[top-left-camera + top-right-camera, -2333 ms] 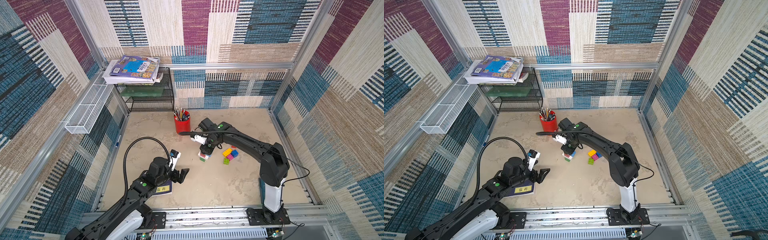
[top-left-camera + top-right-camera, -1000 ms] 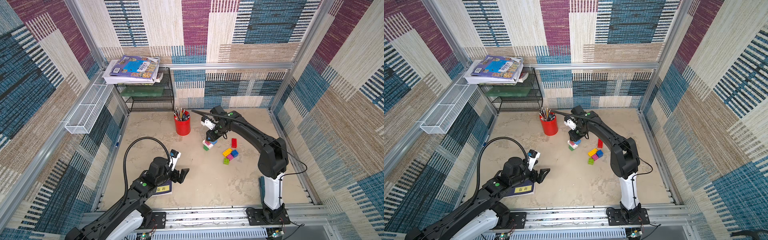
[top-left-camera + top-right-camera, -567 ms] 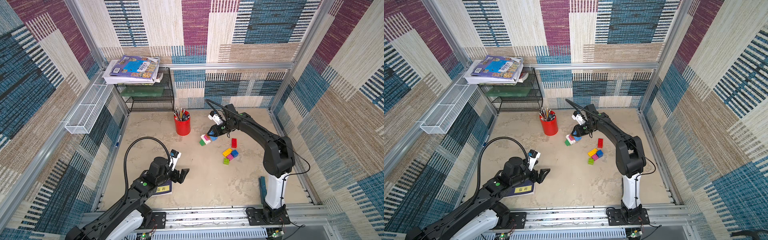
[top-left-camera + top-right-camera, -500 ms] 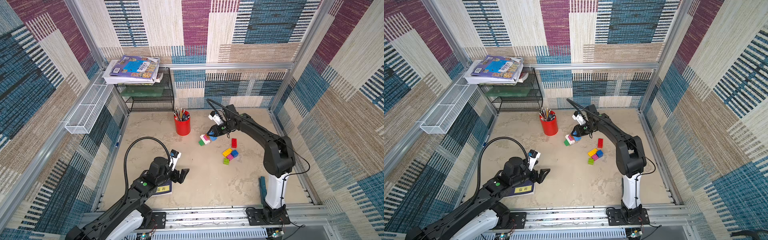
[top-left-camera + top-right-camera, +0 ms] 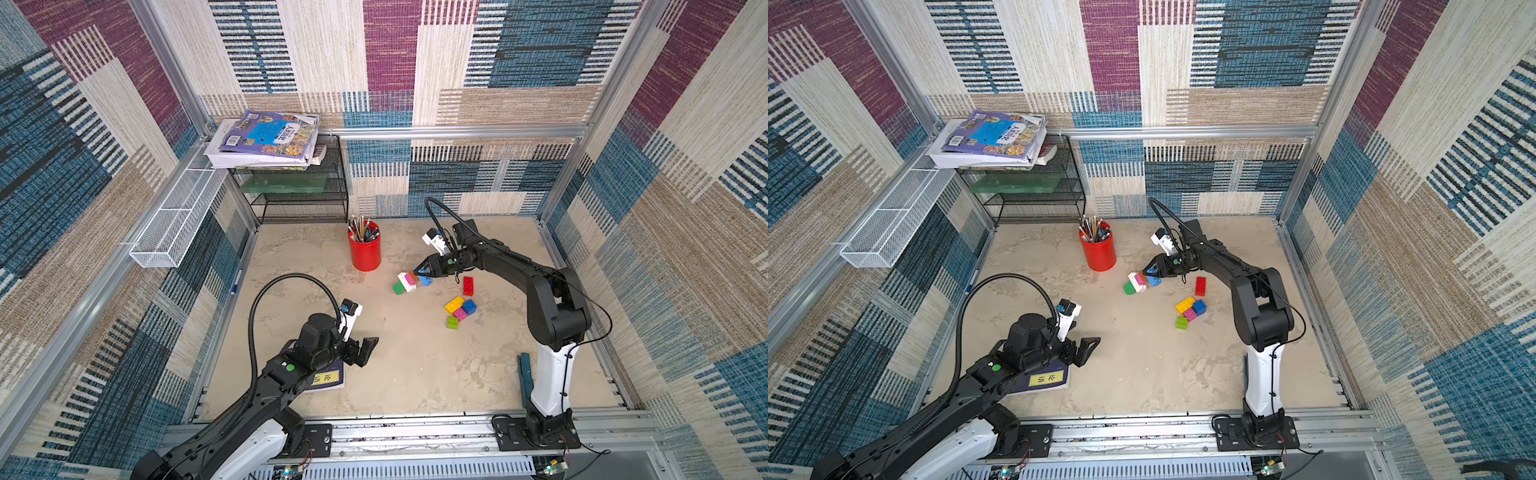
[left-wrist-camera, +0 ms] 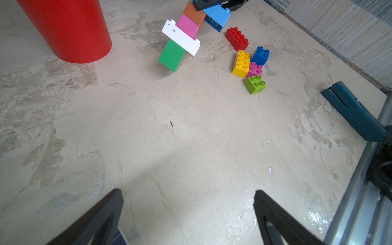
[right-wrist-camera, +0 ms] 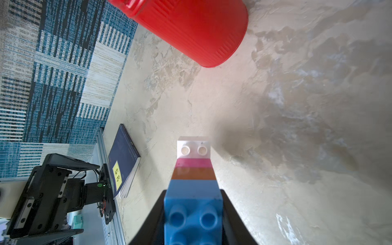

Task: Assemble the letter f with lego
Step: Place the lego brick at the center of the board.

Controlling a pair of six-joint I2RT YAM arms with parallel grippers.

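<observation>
Right wrist view: a light blue brick [image 7: 193, 220] is seen clamped between the fingers of the right gripper [image 7: 192, 192], whose jaws are closed partway, just to the brick's width. Joined to it in a row are a brown brick [image 7: 193, 174], a pink brick [image 7: 193, 163] and a white brick [image 7: 194, 148]. A green brick [image 6: 171, 55], hidden in that view, is shown at the far end of the row in the left wrist view. The row is held tilted, with the blue end raised above the table [image 5: 415, 374] and the green end lowest, near a red cup [image 5: 365, 253] filled with pencils [image 5: 362, 228]. Whether the green end touches the table cannot be told.

In both top views, five loose bricks are seen on the table near the held row, toward the right arm's base. A red brick [image 5: 468, 286] lies alone, near the blue end of the row but apart from it. A yellow brick [image 5: 454, 304], a loose pink brick [image 5: 460, 313] and a dark blue brick [image 5: 469, 306] are packed together, touching, and a lime brick [image 5: 452, 322] is set just beside the loose pink brick.

The left gripper [image 6: 186, 192] is held wide open with nothing between its fingers, above bare table, well apart from all the bricks. A dark blue book [image 5: 328, 378] with a yellow label is partly covered by the left arm.
</observation>
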